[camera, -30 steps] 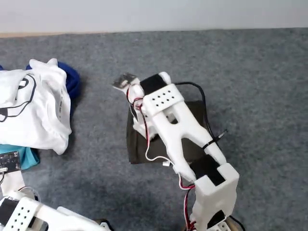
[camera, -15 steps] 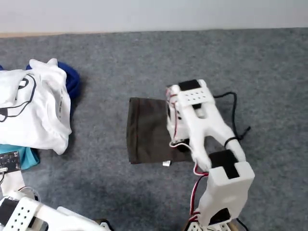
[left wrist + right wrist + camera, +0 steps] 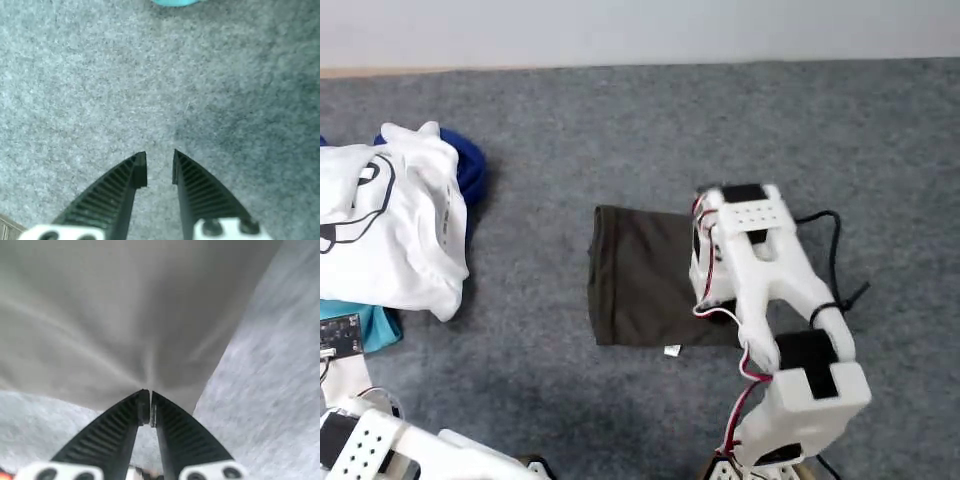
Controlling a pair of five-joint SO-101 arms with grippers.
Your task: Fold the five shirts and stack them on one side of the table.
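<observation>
A dark olive shirt lies folded into a rectangle in the middle of the grey carpeted table. The right arm stands over its right edge. In the right wrist view my right gripper is shut, pinching the edge of the dark shirt, whose cloth creases toward the fingertips. My left gripper hovers over bare carpet with a narrow gap between its fingers and nothing in it. At the left lie a crumpled white shirt, a blue shirt behind it and a teal shirt under it.
The left arm's white body sits at the front left corner. A black cable loops off the right arm. Open carpet stretches across the back and right of the table. A pale wall borders the far edge.
The right arm has drawn back from the shirt's far left corner to its right edge, uncovering the dark shirt, which shifted slightly right. The left arm and the pile stayed put.
</observation>
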